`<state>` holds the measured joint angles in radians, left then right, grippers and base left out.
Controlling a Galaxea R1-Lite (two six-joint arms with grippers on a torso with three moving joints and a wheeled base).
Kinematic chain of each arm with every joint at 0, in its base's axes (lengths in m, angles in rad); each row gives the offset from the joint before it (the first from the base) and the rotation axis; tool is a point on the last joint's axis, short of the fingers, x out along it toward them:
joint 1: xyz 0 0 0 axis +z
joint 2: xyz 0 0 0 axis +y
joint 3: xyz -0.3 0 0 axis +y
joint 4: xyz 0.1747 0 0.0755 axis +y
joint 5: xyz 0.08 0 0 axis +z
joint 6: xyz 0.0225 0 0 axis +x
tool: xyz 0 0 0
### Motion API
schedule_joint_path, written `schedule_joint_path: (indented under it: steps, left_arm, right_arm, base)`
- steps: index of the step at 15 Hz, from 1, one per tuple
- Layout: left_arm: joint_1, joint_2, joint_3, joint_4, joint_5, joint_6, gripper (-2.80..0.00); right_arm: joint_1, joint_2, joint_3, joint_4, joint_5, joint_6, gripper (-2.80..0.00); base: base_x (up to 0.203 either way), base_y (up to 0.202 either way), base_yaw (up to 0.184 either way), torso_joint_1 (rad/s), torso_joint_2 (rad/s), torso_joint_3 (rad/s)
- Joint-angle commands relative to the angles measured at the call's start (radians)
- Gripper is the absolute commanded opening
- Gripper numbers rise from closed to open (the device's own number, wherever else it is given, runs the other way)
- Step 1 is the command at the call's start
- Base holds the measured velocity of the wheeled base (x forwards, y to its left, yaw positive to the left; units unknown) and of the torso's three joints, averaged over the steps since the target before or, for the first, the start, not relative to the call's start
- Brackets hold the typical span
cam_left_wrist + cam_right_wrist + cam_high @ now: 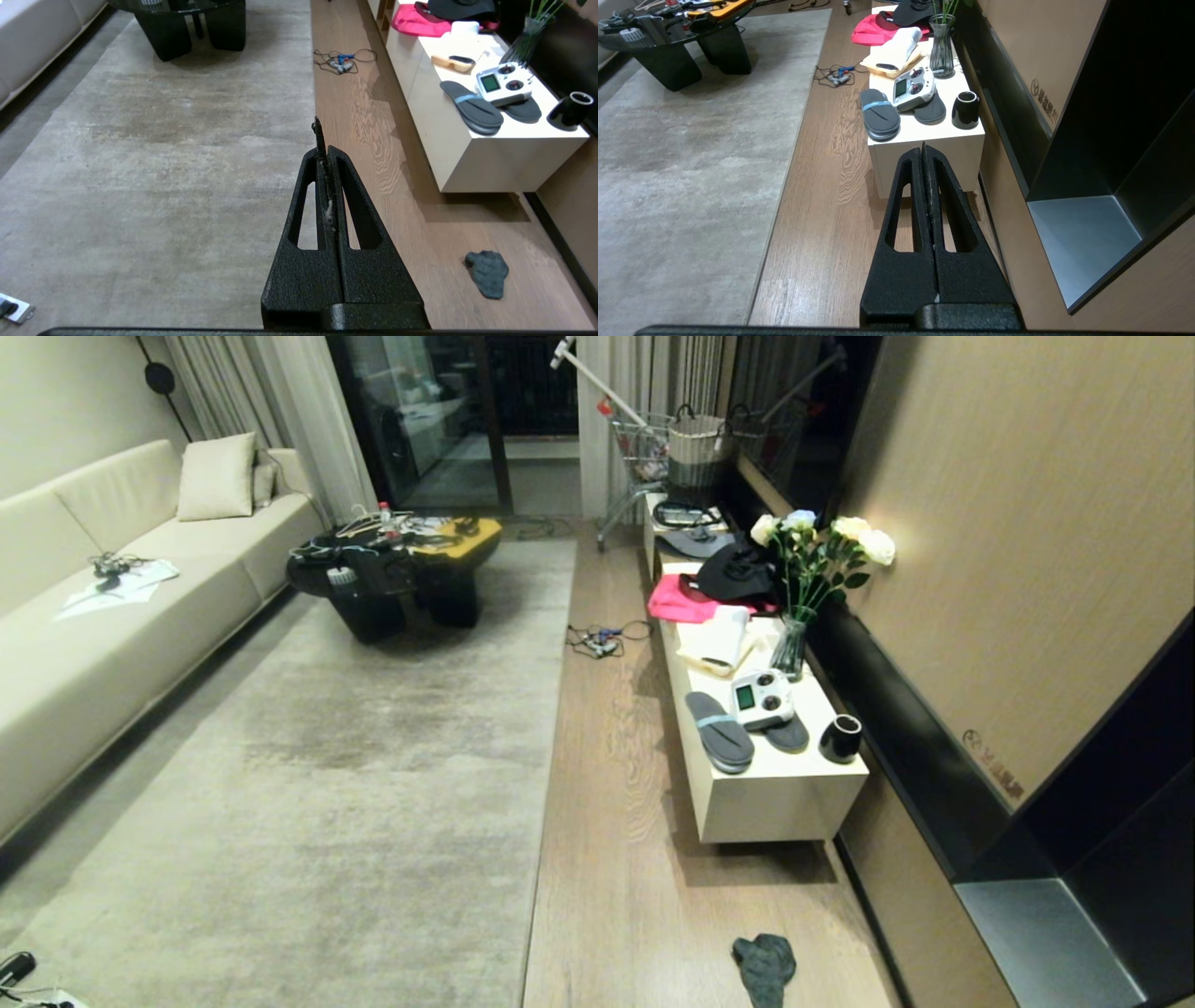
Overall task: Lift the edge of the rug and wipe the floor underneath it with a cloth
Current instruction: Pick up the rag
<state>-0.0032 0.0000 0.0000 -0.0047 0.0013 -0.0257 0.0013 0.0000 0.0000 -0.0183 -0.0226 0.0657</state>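
Pale grey-beige rug [327, 784] with mottled darker patches, light brown wood-grain floor [616, 859], dark grey-green cloth [766, 969], white surface [784, 793], pink garment [677, 600], black garment [738, 574], grey slippers [719, 731], black claws [322, 140].

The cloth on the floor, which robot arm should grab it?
Probably the right. The cloth lies on the floor on the robot's right, away from the rug edge. Both the right gripper and left gripper have shut, empty jaws.
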Motion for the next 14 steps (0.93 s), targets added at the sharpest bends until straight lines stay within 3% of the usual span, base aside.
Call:
schedule_joint_path:
  steps: [1, 8, 14]
  left_arm:
    - [0.0, 0.002, 0.0, -0.001, 0.0, 0.0, -2.8]
    - [0.0, 0.002, 0.0, -0.001, 0.0, 0.0, -2.8]
    - [0.0, 0.002, 0.0, -0.001, 0.0, 0.0, -2.8]
  right_arm:
    - [0.0, 0.0, 0.0, -0.002, 0.0, 0.0, -2.8]
    - [0.0, 0.002, 0.0, -0.002, 0.0, 0.0, -2.8]
    - [0.0, 0.002, 0.0, -0.002, 0.0, 0.002, -2.8]
  base:
    - [0.0, 0.0, 0.0, -0.129, 0.31, 0.207]
    - [0.0, 0.0, 0.0, -0.139, 0.36, 0.221]
    - [0.0, 0.0, 0.0, -0.18, 0.52, 0.337]
